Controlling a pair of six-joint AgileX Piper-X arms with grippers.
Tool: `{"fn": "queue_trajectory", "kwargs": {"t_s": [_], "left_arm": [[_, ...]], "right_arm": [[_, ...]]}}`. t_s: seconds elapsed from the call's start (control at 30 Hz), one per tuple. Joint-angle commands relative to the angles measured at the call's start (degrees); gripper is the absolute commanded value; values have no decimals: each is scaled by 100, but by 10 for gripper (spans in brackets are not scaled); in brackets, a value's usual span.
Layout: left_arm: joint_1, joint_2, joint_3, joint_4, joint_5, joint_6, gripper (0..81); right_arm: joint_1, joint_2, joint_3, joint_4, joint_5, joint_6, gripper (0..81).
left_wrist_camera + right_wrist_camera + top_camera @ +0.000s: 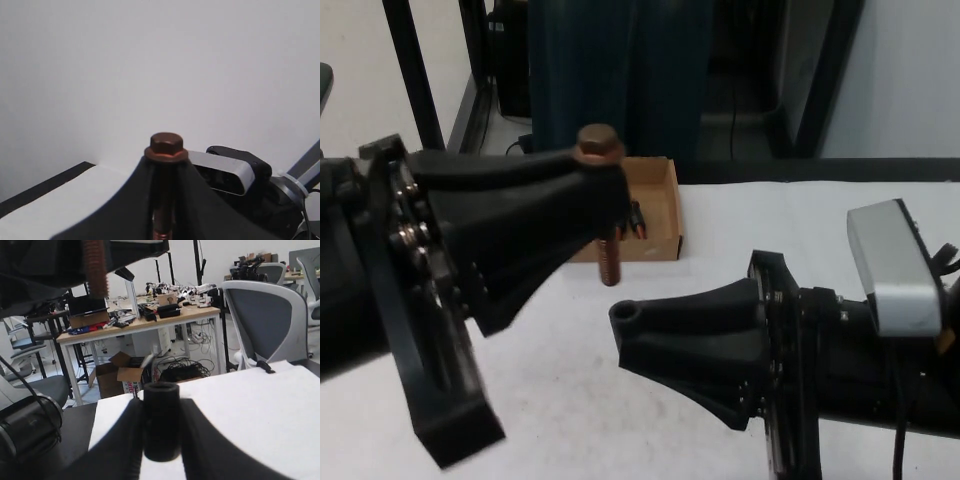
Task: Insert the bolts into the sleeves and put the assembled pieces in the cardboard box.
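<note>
Left claw [610, 200] pinching copper bolt [165, 148], right claw [630, 325] pinching black sleeve [161, 415], cardboard box [655, 247] behind.

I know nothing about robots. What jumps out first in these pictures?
A copper bolt stands upright, head on top, clamped in the left arm's jaws above the white bench. Just below its threaded tip, the right arm's jaws hold a black sleeve with its open end up. Behind them, near the bench's far edge, sits an open cardboard box with dark pieces inside.
</note>
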Motion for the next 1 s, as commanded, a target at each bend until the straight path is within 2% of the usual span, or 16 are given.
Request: {"fn": "queue_trajectory", "kwargs": {"t_s": [0.0,0.2,0.33,0.57,0.97], "left_arm": [[-291,-54,-8,-369,-234,440,8],[-864,-38,-8,-321,-1188,951,8],[-1061,-38,59,-282,-1670,996,8],[-1084,-38,334,-685,-2001,996,8],[-1084,-38,331,-780,-2014,905,8]], "right_arm": [[37,5,-77,-276,34,-26,3],[34,5,-77,-427,6,-26,3],[34,5,-77,-776,8,150,3],[34,5,-77,-1117,-57,364,3],[34,5,-77,-1117,-252,364,3]]}}
